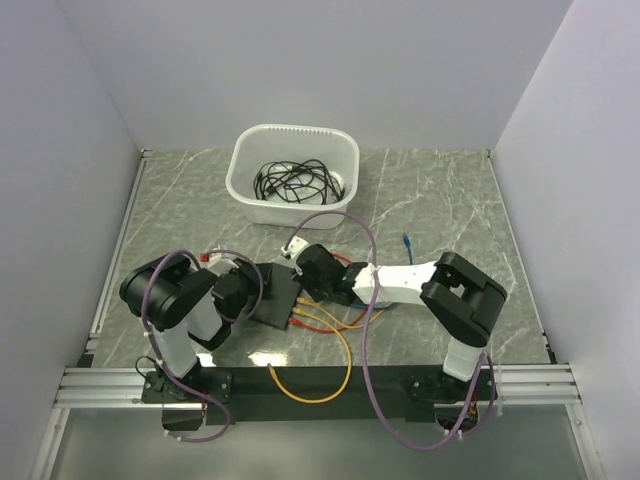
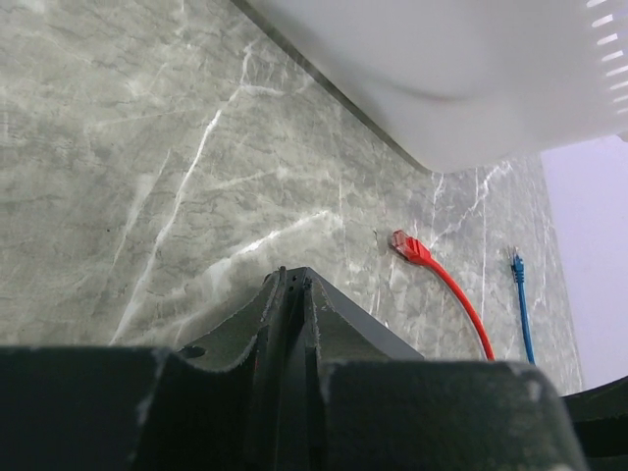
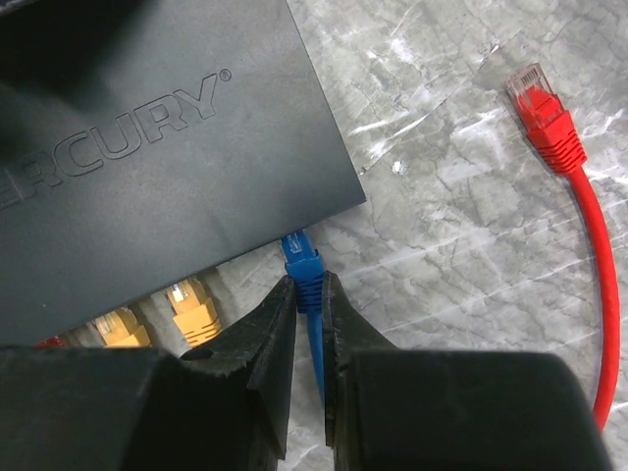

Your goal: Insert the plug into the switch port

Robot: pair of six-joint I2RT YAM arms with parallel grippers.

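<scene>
The switch (image 3: 147,147) is a flat black box with raised lettering, lying mid-table (image 1: 280,298). Two yellow plugs (image 3: 191,306) sit in ports along its right edge. My right gripper (image 3: 307,285) is shut on a blue plug (image 3: 301,263), whose tip is at the port edge of the switch, just behind the yellow ones. My left gripper (image 2: 294,280) is shut on the switch's (image 2: 343,319) thin left edge, seen from above at the box's left side (image 1: 250,290). In the top view the right gripper (image 1: 322,278) hides the blue plug.
A white tub (image 1: 292,175) holding coiled black cable stands at the back. A loose red plug (image 3: 545,113) and its cable lie right of the switch. Another blue plug (image 1: 407,240) lies further right. Yellow cables (image 1: 325,345) loop toward the near edge.
</scene>
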